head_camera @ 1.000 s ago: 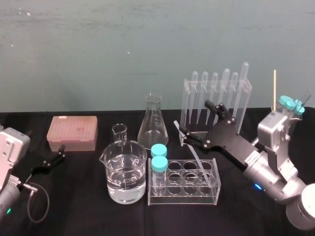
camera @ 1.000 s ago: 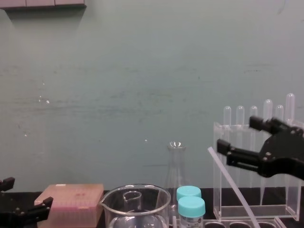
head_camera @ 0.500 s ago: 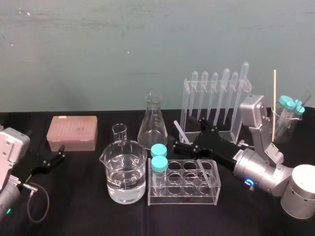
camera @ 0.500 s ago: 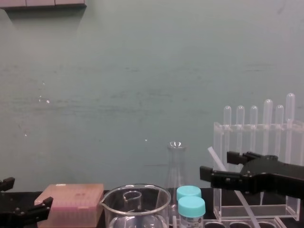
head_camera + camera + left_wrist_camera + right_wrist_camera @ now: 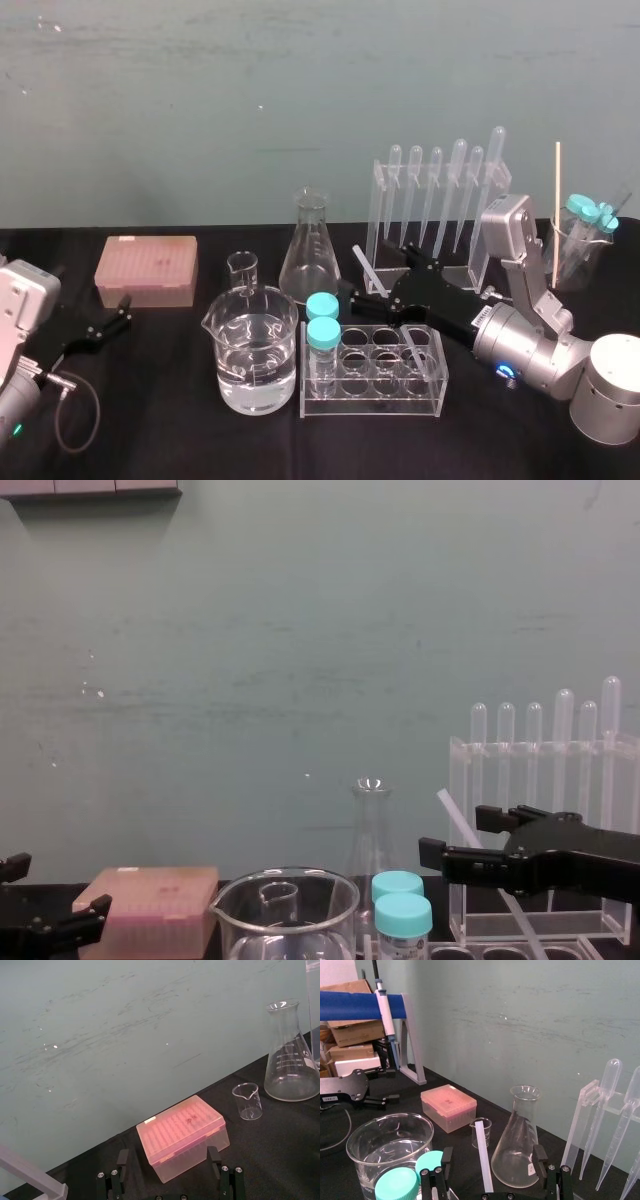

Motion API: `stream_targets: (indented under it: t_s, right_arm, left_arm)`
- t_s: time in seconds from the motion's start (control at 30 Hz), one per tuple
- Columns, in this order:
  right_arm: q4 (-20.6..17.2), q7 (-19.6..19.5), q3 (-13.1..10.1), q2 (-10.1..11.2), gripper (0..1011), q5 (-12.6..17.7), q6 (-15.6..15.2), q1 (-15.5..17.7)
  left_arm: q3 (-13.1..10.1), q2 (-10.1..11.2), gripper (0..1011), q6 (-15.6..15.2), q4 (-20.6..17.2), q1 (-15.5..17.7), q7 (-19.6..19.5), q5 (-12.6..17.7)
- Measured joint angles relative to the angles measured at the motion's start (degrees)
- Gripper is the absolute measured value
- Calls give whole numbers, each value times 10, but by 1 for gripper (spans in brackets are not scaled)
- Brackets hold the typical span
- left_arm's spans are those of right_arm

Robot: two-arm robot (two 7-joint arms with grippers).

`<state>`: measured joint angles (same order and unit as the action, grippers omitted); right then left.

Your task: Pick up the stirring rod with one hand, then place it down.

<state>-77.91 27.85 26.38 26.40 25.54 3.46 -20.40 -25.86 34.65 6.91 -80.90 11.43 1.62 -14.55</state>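
Note:
The stirring rod (image 5: pixel 362 260) is a thin translucent-white stick. It leans with its lower end in the clear test tube rack (image 5: pixel 440 385) and its top tilted toward the flask. My right gripper (image 5: pixel 375 272) is open, level with the rod's upper part, one black finger on each side. The chest view shows the rod (image 5: pixel 452 810) crossing between those fingers of the right gripper (image 5: pixel 455 832). In the right wrist view the rod (image 5: pixel 481 1150) stands between the wide-apart fingers of the right gripper (image 5: pixel 491 1160). The left gripper (image 5: pixel 100 325) rests open at the table's left.
A water-filled beaker (image 5: pixel 255 350), a small beaker (image 5: pixel 243 268) and an Erlenmeyer flask (image 5: pixel 310 250) stand left of the rod. Two teal-capped vials (image 5: pixel 322 330) sit in the test tube rack. Behind is a pipette stand (image 5: pixel 440 200). A pink box (image 5: pixel 147 270) lies far left.
My right gripper has come down and moved left from beside the pipette stand, and its open fingers now straddle the rod. The rod and the left arm have not moved.

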Motion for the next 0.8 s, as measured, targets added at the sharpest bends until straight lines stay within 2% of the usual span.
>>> stream_targets:
  t_s: [0.37,0.63,0.67,0.7,0.8]
  right_arm:
    - [0,0,0,0,996,1,0,0]
    - [0,0,0,0,820,2,1,0]
    - [0,0,0,0,764,2,1,0]
    - [0,0,0,0,764,2,1,0]
    - [0,0,0,0,651,2,1,0]
  left_arm:
    - [0,0,1000,0,0,0,0,0]
    - [0,0,1000,0,0,0,0,0]
    - [0,0,1000,0,0,0,0,0]
    - [0,0,1000,0,0,0,0,0]
    - [0,0,1000,0,0,0,0,0]
